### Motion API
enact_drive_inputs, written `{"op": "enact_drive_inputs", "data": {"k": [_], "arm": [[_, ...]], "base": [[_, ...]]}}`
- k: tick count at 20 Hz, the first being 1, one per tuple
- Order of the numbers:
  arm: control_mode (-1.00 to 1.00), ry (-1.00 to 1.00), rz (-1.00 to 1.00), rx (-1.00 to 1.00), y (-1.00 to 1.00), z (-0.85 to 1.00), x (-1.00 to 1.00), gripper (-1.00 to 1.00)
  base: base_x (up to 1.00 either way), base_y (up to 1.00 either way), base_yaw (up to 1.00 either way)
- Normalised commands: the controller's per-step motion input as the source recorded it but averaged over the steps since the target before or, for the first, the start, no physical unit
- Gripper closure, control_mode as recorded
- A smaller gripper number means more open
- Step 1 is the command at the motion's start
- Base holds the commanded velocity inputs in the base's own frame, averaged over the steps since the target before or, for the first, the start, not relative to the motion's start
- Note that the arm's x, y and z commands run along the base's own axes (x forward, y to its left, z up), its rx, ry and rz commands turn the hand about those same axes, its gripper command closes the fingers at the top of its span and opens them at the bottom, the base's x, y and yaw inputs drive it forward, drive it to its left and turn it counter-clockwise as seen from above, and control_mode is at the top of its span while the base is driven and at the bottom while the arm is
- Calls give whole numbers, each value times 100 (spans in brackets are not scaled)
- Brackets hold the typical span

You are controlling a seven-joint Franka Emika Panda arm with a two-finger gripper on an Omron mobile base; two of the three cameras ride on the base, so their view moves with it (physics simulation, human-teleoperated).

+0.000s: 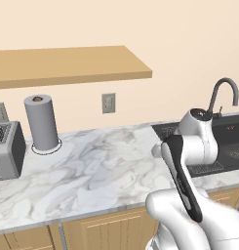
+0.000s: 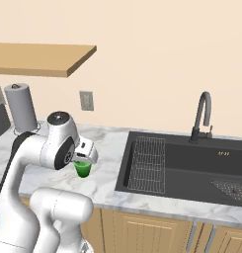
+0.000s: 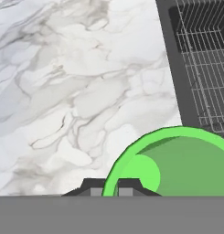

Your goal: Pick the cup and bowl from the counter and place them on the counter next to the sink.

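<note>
The cup point(image 2: 83, 169) hangs in the gripper point(image 2: 83, 163), fingers pinching its rim, just over the counter point(image 2: 107, 148) beside the sink point(image 2: 191, 163). Hand view: green cup point(image 3: 173, 162) mouth, marble, sink's wire rack point(image 3: 205, 64). Faucet point(image 2: 201, 116) stands behind the basin.

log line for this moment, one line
phase: carrying cup | gripper: shut on cup rim | place: over counter, left of sink | bowl: not placed
</note>
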Motion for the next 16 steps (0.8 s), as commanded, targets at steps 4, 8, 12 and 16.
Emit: {"op": "enact_drive_inputs", "data": {"k": [4, 8, 12, 16], "arm": [[-100, 31, -3, 0, -21, 3, 0, 100], [-100, 21, -5, 0, -9, -7, 6, 100], [-100, -1, -1, 0, -3, -54, 23, 100], [-100, -1, 0, 0, 0, -48, 22, 100]], "base": [[0, 0, 0], [0, 0, 0], [0, 0, 0], [0, 0, 0]]}}
